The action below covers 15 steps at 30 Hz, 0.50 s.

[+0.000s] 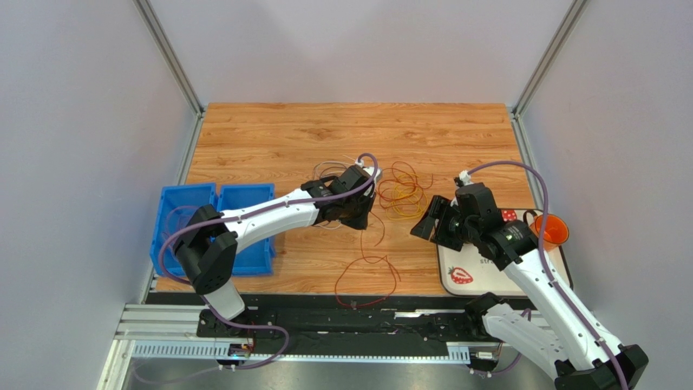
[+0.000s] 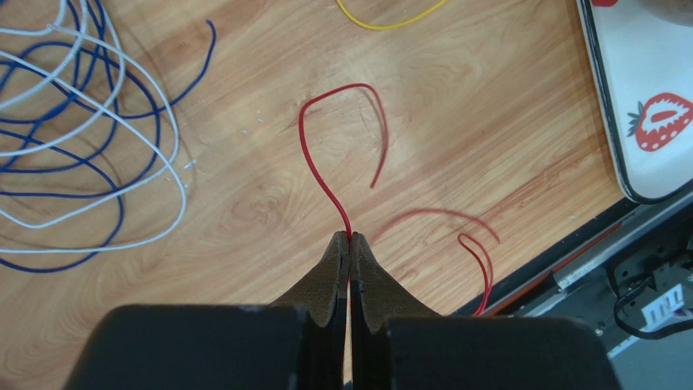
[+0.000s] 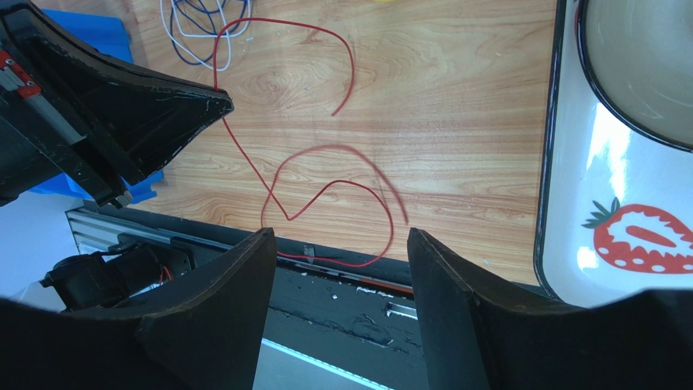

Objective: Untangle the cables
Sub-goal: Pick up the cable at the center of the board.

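Observation:
My left gripper [image 1: 363, 218] is shut on a thin red cable [image 2: 310, 161], pinched at the fingertips [image 2: 350, 238] just above the wooden table. The red cable trails down into a loose loop [image 1: 340, 282] near the table's front edge, also in the right wrist view [image 3: 244, 162]. A tangle of red-orange and yellow cables [image 1: 400, 192] lies right of the left gripper. Blue and white cable loops [image 2: 81, 122] lie to its other side. My right gripper [image 3: 340, 236] is open and empty, hovering over the table beside the tray; the top view shows it [image 1: 426, 224] right of the tangle.
Two blue bins [image 1: 215, 218] stand at the left edge. A white tray with a strawberry print [image 1: 470, 275] lies at the right, with an orange cup [image 1: 553, 231] and a bowl [image 3: 642, 65]. A bend of yellow cable lies ahead of the left gripper.

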Each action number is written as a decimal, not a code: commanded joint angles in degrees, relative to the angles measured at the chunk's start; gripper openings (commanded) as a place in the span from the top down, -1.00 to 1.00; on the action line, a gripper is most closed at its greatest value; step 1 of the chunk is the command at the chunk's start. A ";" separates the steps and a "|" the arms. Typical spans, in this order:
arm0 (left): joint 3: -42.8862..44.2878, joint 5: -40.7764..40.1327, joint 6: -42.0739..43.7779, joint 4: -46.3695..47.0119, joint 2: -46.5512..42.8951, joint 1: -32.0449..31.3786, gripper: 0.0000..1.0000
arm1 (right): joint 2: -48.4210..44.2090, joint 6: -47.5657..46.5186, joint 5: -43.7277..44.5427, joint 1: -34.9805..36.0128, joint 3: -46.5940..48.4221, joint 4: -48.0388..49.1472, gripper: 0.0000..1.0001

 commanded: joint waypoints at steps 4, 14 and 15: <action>2.19 3.81 -6.28 -0.20 1.17 -0.51 1.00 | -0.40 0.89 -2.48 0.81 -1.05 0.64 -0.28; -2.72 -7.07 -12.44 -7.76 0.12 -1.65 1.00 | 4.61 4.49 1.02 10.29 -5.53 4.25 -0.28; -3.17 -7.78 -12.70 -8.02 0.12 -1.65 1.00 | 6.27 4.49 1.90 11.26 -5.36 4.25 -0.28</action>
